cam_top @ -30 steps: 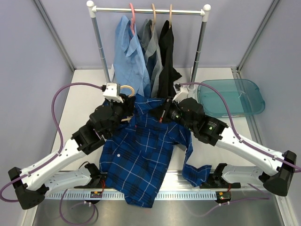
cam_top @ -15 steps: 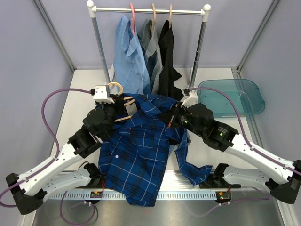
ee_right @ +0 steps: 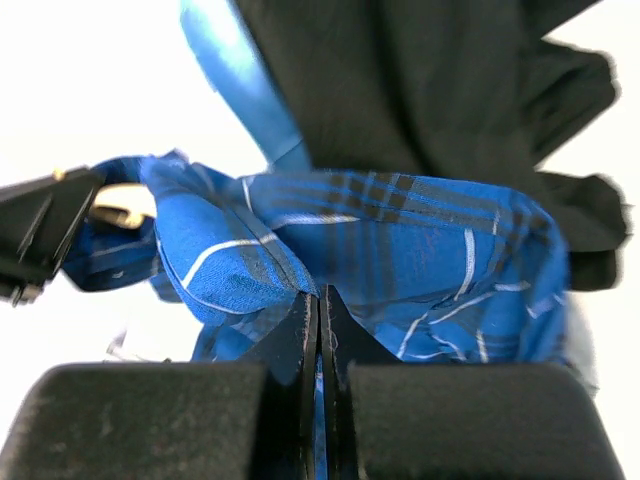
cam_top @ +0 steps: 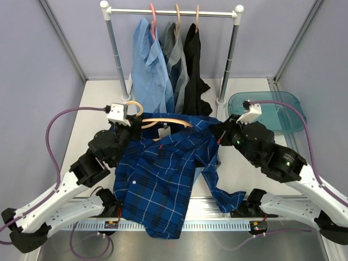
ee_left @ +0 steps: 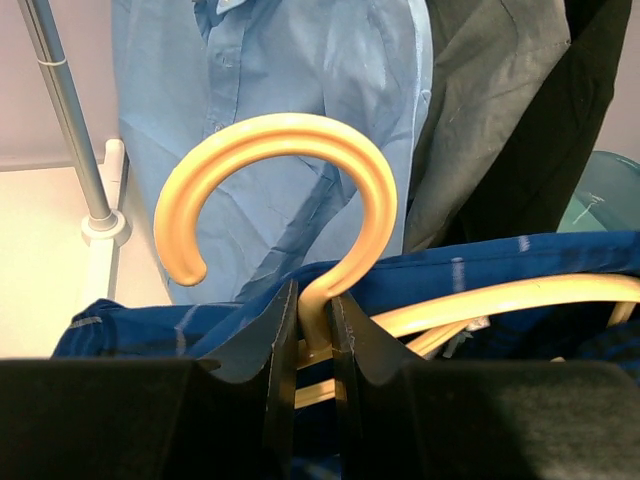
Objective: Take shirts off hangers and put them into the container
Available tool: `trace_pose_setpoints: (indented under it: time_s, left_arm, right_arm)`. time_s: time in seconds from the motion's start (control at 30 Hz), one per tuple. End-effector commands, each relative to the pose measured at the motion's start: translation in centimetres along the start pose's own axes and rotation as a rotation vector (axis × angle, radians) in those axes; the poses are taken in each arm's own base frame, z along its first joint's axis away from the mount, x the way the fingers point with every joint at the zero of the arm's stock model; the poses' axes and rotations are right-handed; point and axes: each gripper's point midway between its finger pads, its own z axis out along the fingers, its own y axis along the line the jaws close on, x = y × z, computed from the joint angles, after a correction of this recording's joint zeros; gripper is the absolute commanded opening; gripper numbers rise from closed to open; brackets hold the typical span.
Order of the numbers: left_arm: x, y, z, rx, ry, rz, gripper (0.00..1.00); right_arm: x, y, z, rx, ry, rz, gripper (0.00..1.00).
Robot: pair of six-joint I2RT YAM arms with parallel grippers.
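The dark blue plaid shirt hangs above the table between the grippers, its hem over the near edge. A tan wood hanger sticks out of its collar, one bare arm showing. My left gripper is shut on the hanger's neck just below the curved hook. My right gripper is shut on a fold of the plaid shirt at its right shoulder, jaws pressed together. The teal container sits at the right rear, partly behind the right arm.
A white-and-steel rail stand at the back carries a light blue shirt on a pink hanger, a grey shirt and a black shirt on tan hangers. Purple cables loop from both wrists.
The left gripper closed on the hanger's neck and drew left; the right gripper pulled the shirt's shoulder to the right. The hanger's arm has come bare out of the collar.
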Motion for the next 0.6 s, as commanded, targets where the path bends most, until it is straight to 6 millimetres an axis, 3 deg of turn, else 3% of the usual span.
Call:
trace_pose_setpoints:
  time_s: [0.0, 0.1, 0.27, 0.5, 0.57]
  left_arm:
    - [-0.5, 1.0, -1.2, 0.003, -0.021, 0.033, 0.00]
    - [-0.7, 0.7, -1.8, 0.039, -0.030, 0.035, 0.00]
    - [-2.4, 2.0, -2.9, -0.005, -0.083, -0.013, 0.00]
    - [-5.3, 3.5, -4.0, -0.073, -0.154, -0.058, 0.00]
    - [-5.3, 3.8, -4.2, -0.083, -0.157, -0.051, 0.00]
  right_arm:
    - [-3.4, -3.0, -1.9, 0.151, -0.120, -0.035, 0.00]
    - [-3.3, -3.5, -1.9, 0.173, -0.118, -0.039, 0.00]
    - [-1.8, -3.2, -1.0, 0.148, -0.077, -0.042, 0.00]
    - [2.9, -4.9, 0.3, 0.175, 0.049, -0.079, 0.00]
    - [3.2, -5.7, 0.0, 0.199, 0.049, -0.078, 0.00]
